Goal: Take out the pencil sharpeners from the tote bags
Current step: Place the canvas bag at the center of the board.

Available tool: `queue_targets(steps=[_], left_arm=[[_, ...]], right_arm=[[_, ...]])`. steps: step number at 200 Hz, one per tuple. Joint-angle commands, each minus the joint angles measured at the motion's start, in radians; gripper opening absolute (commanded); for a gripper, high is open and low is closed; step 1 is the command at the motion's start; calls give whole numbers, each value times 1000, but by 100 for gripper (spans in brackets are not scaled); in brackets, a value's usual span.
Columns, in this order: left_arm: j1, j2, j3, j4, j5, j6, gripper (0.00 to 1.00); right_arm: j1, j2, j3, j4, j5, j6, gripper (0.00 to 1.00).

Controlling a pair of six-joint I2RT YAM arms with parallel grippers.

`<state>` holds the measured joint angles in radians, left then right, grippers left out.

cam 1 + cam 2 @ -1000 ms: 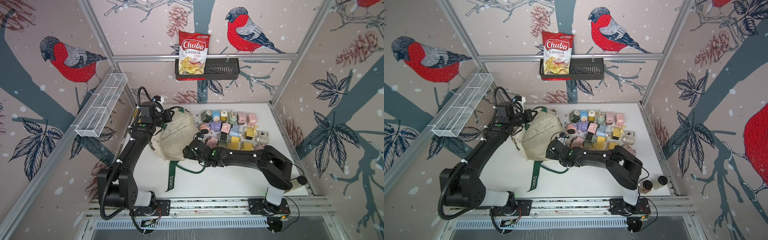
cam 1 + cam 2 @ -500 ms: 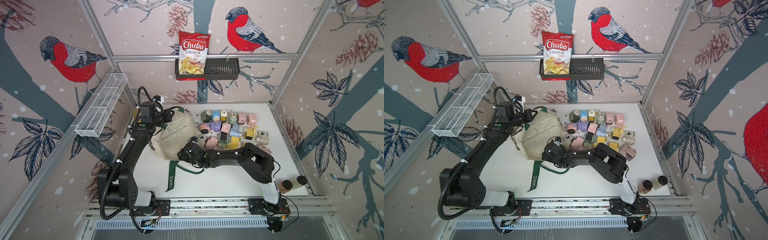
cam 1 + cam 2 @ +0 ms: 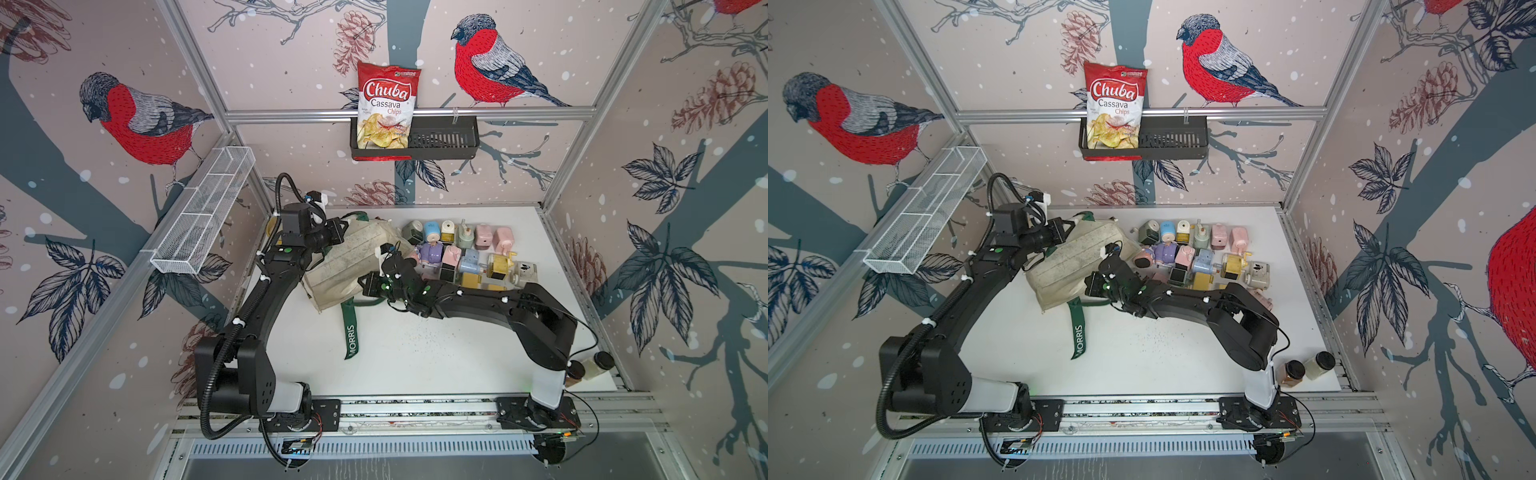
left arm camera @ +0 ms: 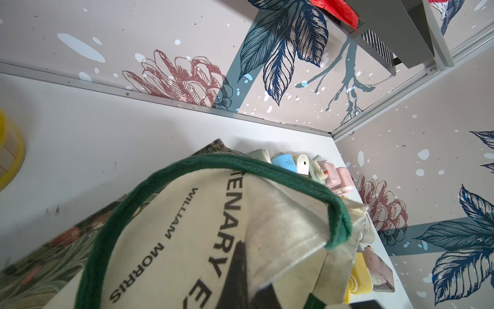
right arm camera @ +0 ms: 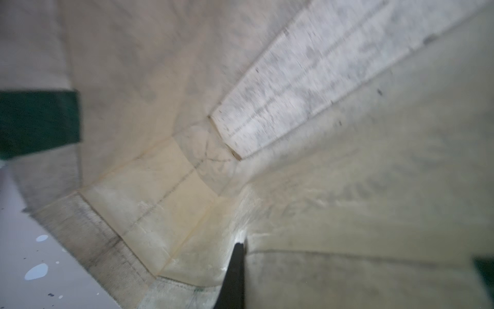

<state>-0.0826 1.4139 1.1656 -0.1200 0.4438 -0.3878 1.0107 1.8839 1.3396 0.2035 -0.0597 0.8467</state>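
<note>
Right wrist view: right end effector (image 5: 236, 251) just closed, apparently pinching tote bag (image 5: 347, 187) canvas; interior looks empty, unloading likely done. Left end effector (image 3: 337, 232) grips far rim. Pencil sharpeners (image 3: 465, 257) on bench (image 3: 415, 353), right of bag.

Both left arm (image 3: 266, 299) and right arm (image 3: 478, 299) matte black, rounded tubular links, bulkier blocks at joints. White shoulder housings (image 3: 286, 397) on black base plates (image 3: 328, 415) with small screws. Ribbed black conduit (image 3: 210, 390) loops from left base along links; white cable ties (image 3: 237, 321) at intervals on both arms. Round hole pattern on left shoulder block (image 3: 266, 388). Small green dot (image 3: 286, 250) on left forearm; small green light (image 3: 388, 286) near right wrist. Thin black cable (image 3: 584, 328) by right elbow, fine red wires (image 3: 571, 419) at its base. Black right claw (image 5: 236, 247) tapers to narrow tip.
</note>
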Motion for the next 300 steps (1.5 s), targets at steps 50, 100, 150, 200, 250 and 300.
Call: queue_targets(steps=[50, 100, 150, 200, 250, 300], left_arm=[[0, 100, 60, -53, 28, -49, 0], [1, 121, 126, 9, 120, -190, 0], [14, 76, 80, 46, 24, -273, 0], [79, 180, 84, 69, 121, -318, 0], [108, 206, 123, 47, 177, -288, 32], [184, 122, 107, 33, 163, -236, 88]], right_arm=[[-191, 174, 549, -462, -244, -256, 0], [-248, 406, 927, -672, -314, -357, 0], [-280, 539, 1062, -664, -377, -331, 0], [-296, 539, 1051, -675, -377, -334, 0], [-334, 505, 1044, -686, -400, -326, 0], [-336, 481, 1010, -701, -384, -359, 54]])
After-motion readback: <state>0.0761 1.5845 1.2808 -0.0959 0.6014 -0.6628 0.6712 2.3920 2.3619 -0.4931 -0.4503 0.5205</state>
